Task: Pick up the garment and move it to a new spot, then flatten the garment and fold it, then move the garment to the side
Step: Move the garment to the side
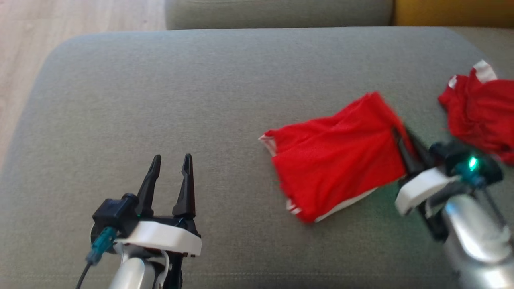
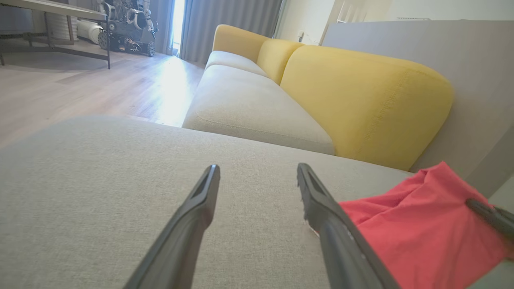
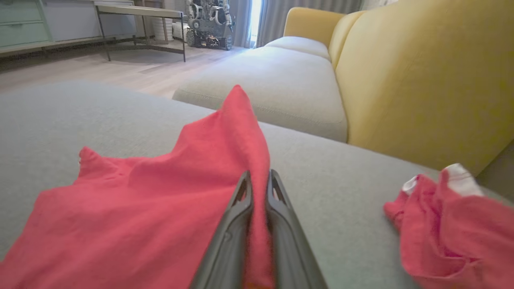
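A red mesh garment (image 1: 337, 156) with white trim lies mostly flat on the grey cushion (image 1: 200, 88), right of centre in the head view. My right gripper (image 1: 397, 134) is shut on its right edge, and the cloth rises in a peak there. The right wrist view has the fingers closed on a fold of the garment (image 3: 160, 200) at the right gripper (image 3: 259, 173). Well to the garment's left, my left gripper (image 1: 172, 157) stands open over bare cushion with nothing between its fingers. From the left wrist, the left gripper (image 2: 258, 166) is open and the garment (image 2: 409, 237) sits to its right.
A second red garment (image 1: 482, 116) with white trim lies crumpled at the cushion's far right, also seen as a red heap (image 3: 453, 224). A yellow sofa back (image 3: 421, 80) and more grey seat cushions (image 2: 249, 100) lie beyond. Wooden floor (image 1: 24, 48) borders the cushion's left side.
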### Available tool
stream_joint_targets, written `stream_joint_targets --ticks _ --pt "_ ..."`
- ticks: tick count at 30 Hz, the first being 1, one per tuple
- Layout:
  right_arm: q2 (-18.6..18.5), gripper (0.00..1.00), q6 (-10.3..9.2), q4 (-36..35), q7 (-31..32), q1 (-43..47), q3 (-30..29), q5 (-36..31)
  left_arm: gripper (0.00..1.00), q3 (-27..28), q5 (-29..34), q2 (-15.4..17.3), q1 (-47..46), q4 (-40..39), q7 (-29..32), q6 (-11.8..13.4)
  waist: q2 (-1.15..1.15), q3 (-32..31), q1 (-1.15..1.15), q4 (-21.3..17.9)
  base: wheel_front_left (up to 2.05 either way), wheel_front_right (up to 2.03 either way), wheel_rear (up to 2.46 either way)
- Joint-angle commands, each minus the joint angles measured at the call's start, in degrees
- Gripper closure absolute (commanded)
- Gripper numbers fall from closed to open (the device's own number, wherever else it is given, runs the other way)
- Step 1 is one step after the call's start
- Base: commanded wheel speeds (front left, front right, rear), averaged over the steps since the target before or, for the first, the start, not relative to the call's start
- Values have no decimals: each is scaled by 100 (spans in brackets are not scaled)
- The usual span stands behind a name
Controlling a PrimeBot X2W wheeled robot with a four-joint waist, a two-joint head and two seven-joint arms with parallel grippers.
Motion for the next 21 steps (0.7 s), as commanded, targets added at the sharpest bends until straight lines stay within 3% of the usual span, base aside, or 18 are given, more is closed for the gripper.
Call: stream_joint_targets --ticks 1,11,21 --pt "-254 100 -4 -320 79 -398 112 -8 0 140 68 0 -269 -257 -69 -19 0 105 0 -147 0 0 0" --pt "-1238 100 -4 -468 685 -1584 347 488 0 35 154 0 -929 -464 -69 -40 0 782 0 -616 0 0 0" --pt "-1799 100 -4 467 915 -2689 213 608 0 -80 242 0 -1414 -422 -69 -83 0 1334 0 -876 0 0 0"
